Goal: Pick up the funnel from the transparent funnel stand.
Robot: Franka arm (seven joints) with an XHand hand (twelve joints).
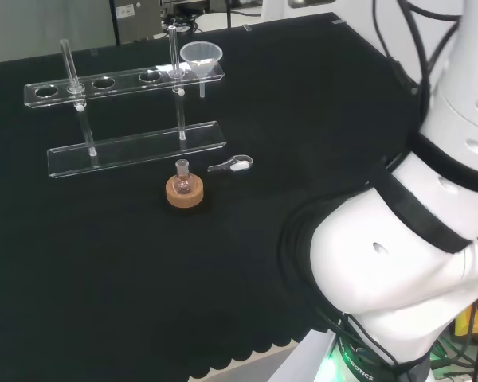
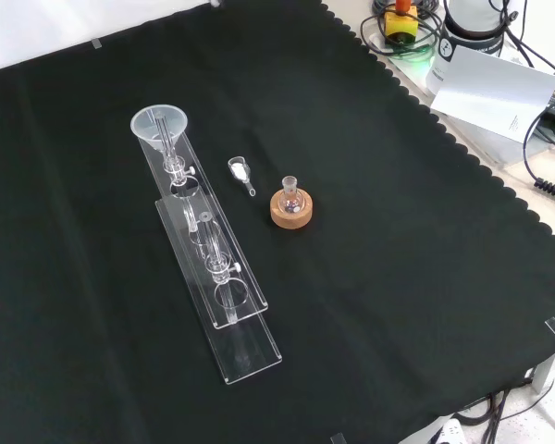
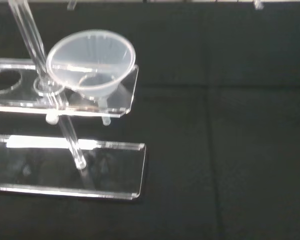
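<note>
A clear plastic funnel (image 1: 201, 56) sits in the end hole of the transparent funnel stand's upper shelf (image 1: 119, 82), at the shelf's right end in the head view. Its stem hangs down through the hole. In the front view the funnel (image 2: 159, 125) is at the far end of the stand (image 2: 233, 326). The wrist view looks at the funnel (image 3: 91, 60) from close by and slightly above, with the stand's base plate (image 3: 65, 167) below it. The other holes of the shelf hold nothing. Two clear posts join shelf and base.
A small round flask on a cork ring (image 1: 184, 190) stands in front of the stand, with a small clear scoop (image 1: 233, 165) beside it. The arm's white links (image 1: 414, 239) fill the head view's right. The cloth's scalloped edge (image 2: 462, 139) runs along the front view's right.
</note>
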